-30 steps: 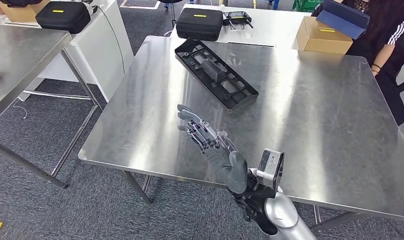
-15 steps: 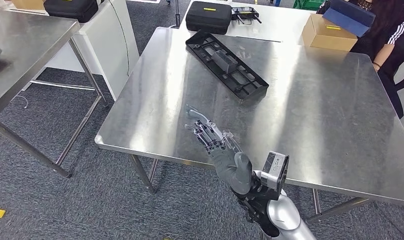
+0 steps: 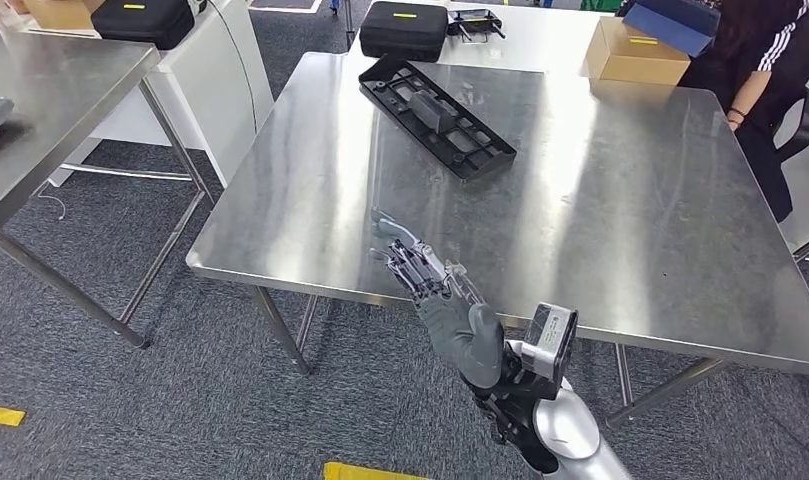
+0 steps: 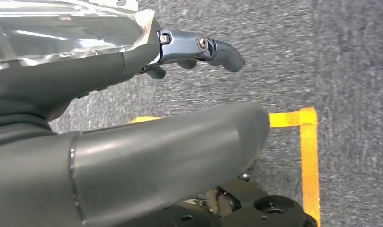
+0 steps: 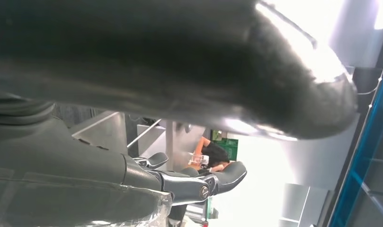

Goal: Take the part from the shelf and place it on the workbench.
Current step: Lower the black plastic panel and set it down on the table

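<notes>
Head view showed the steel workbench (image 3: 620, 200) first, and on its far left part the part (image 3: 436, 115), a long black ribbed plastic tray lying flat and at an angle, well apart from both hands. It looked stiff and fairly light, a moulded frame with openings; its long rims seemed the best place to take hold, near the middle so it would not tip. The right hand (image 3: 435, 290) hung spread and empty over the near edge. The left hand (image 4: 132, 142) held nothing, fingers loosely extended above the carpet.
</notes>
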`<state>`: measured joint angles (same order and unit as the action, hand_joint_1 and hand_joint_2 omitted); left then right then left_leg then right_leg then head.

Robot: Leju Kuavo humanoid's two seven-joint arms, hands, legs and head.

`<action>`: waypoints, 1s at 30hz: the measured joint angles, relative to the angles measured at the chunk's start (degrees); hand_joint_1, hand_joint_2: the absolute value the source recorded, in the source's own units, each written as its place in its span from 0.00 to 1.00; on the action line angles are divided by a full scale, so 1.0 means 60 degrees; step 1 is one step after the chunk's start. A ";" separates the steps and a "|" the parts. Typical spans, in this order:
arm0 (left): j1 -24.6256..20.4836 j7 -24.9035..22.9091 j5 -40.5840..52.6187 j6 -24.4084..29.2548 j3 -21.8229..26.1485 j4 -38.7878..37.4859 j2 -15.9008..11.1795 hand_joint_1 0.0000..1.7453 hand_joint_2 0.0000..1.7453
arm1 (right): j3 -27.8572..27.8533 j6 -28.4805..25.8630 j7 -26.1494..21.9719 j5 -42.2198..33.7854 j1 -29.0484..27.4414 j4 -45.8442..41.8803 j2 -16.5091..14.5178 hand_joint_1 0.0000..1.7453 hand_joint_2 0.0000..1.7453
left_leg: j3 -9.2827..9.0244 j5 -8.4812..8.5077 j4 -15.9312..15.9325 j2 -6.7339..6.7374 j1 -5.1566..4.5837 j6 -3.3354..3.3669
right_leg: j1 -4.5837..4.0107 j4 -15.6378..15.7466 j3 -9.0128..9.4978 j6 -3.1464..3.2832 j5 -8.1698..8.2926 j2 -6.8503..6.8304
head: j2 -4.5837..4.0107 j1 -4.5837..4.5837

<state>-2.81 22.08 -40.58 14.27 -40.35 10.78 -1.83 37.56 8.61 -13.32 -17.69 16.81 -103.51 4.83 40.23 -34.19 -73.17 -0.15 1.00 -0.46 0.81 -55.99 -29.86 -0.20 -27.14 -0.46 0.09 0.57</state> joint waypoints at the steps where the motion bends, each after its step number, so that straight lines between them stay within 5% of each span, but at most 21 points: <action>1: 0.0002 0.0029 -0.0028 -0.0020 0.0032 0.0000 -0.0003 0.00 0.00 | 0.0003 0.0005 0.0000 0.0003 0.0000 0.0004 0.0000 0.00 0.00 | -0.0149 0.0123 -0.0011 0.0002 0.0037 -0.0038 | 0.0009 -0.0054 -0.0119 -0.0037 0.0054 0.0000 | -0.0001 0.0002; 4: -0.0006 0.0102 -0.0067 -0.0040 0.0085 0.0002 -0.0004 0.00 0.00 | 0.0005 0.0007 -0.0003 0.0005 0.0007 0.0010 -0.0002 0.00 0.00 | -0.1285 0.0671 0.1481 -0.0011 0.0150 -0.0141 | 0.0034 -0.0309 -0.0432 -0.0151 0.0129 -0.0006 | -0.0001 0.0013; 6: -0.0012 0.0112 -0.0087 -0.0040 0.0090 0.0004 0.0005 0.00 0.00 | 0.0005 0.0009 -0.0011 0.0008 0.0012 0.0010 -0.0011 0.00 0.00 | -0.1637 0.0687 0.2135 -0.0047 0.0132 -0.0099 | -0.0011 -0.0453 -0.0599 -0.0255 0.0193 -0.0012 | 0.0000 0.0022; 9: -0.0006 0.0113 -0.0110 -0.0040 0.0095 0.0003 0.0008 0.00 0.00 | 0.0006 0.0011 -0.0021 0.0007 0.0011 0.0011 -0.0016 0.00 0.00 | -0.1500 0.0757 0.2177 -0.0059 0.0052 0.0107 | -0.0031 -0.0456 -0.0718 -0.0476 0.0345 -0.0007 | 0.0000 0.0018; 11: -0.0007 0.0115 -0.0111 -0.0049 0.0096 0.0002 0.0019 0.00 0.00 | 0.0003 0.0012 -0.0023 0.0005 0.0010 0.0013 -0.0011 0.00 0.00 | -0.1361 0.0911 0.2218 -0.0024 0.0037 0.0320 | -0.0006 -0.0602 -0.0872 -0.0531 0.0186 0.0009 | -0.0001 0.0010; 13: -0.0008 0.0116 -0.0117 -0.0109 0.0097 0.0001 0.0007 0.00 0.00 | 0.0000 0.0019 -0.0025 0.0003 0.0017 0.0014 -0.0007 0.00 0.00 | -0.1127 0.1115 0.2246 0.0010 0.0027 0.0516 | 0.0014 -0.1362 -0.1207 -0.0421 -0.0469 0.0026 | -0.0001 -0.0019; 15: 0.0002 0.0117 -0.0122 -0.0217 0.0099 -0.0005 -0.0029 0.00 0.00 | 0.0010 0.0025 -0.0025 0.0000 0.0022 0.0014 -0.0007 0.00 0.00 | -0.0846 0.1326 0.2244 0.0021 -0.0008 0.0582 | 0.0011 -0.2561 -0.1529 -0.0319 -0.1179 0.0033 | 0.0000 -0.0044; 16: 0.0008 0.0119 -0.0122 -0.0266 0.0099 -0.0010 -0.0044 0.00 0.00 | 0.0018 0.0025 -0.0024 -0.0006 0.0022 0.0016 -0.0007 0.00 0.00 | -0.0698 0.1439 0.2241 0.0029 -0.0026 0.0584 | 0.0008 -0.2974 -0.1549 -0.0338 -0.1310 0.0036 | 0.0000 -0.0044; 18: 0.0018 0.0124 -0.0122 -0.0333 0.0099 -0.0020 -0.0066 0.00 0.00 | 0.0040 0.0027 -0.0021 -0.0029 0.0024 0.0020 -0.0009 0.00 0.00 | -0.0422 0.1662 0.2236 0.0037 -0.0050 0.0565 | -0.0007 -0.2888 -0.1126 -0.0467 -0.1079 0.0036 | 0.0000 -0.0042; 20: 0.0021 0.0128 -0.0122 -0.0351 0.0099 -0.0025 -0.0077 0.00 0.00 | 0.0058 0.0043 -0.0016 -0.0054 0.0048 0.0018 -0.0019 0.00 0.00 | -0.0216 0.1870 0.2232 0.0031 -0.0058 0.0509 | -0.0053 -0.1703 -0.0150 -0.0496 -0.0784 0.0034 | 0.0000 -0.0044; 22: 0.0023 0.0133 -0.0112 -0.0343 0.0099 -0.0026 -0.0080 0.00 0.00 | 0.0065 0.0078 -0.0010 -0.0066 0.0087 0.0013 -0.0040 0.00 0.00 | -0.0120 0.2078 0.2257 0.0035 -0.0071 0.0407 | -0.0145 -0.0452 0.0683 -0.0387 -0.0871 0.0034 | 0.0000 -0.0037; 25: 0.0038 0.0144 -0.0052 -0.0326 0.0097 -0.0047 -0.0093 0.00 0.00 | 0.0064 0.0137 -0.0006 -0.0077 0.0087 0.0012 -0.0054 0.00 0.00 | -0.0078 0.2383 0.2412 0.0048 -0.0062 0.0227 | -0.0160 -0.0006 0.0741 -0.0242 -0.0804 0.0046 | 0.0000 -0.0052; 27: 0.0064 0.0157 -0.0030 -0.0326 0.0095 -0.0067 -0.0105 0.00 0.00 | 0.0064 0.0152 -0.0001 -0.0077 0.0074 0.0015 -0.0068 0.00 0.00 | 0.0046 0.1957 0.2201 0.0034 -0.0041 0.0114 | -0.0062 0.0033 0.0545 -0.0082 -0.0557 0.0028 | 0.0000 -0.0031; 30: 0.0089 0.0176 -0.0019 -0.0328 0.0092 -0.0073 -0.0113 0.00 0.00 | 0.0065 0.0158 0.0009 -0.0077 0.0063 0.0021 -0.0098 0.00 0.00 | 0.0371 0.0525 0.0661 0.0010 -0.0003 -0.0039 | -0.0042 0.0024 0.0228 0.0080 -0.0211 -0.0008 | 0.0000 0.0015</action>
<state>-2.28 23.14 -40.69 12.31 -39.80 10.34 -2.50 37.95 9.56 -13.26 -18.16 17.18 -103.38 4.24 42.45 -31.04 -69.21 -0.09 0.98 -0.69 0.56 -55.85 -28.49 0.28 -28.41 -0.50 0.09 0.66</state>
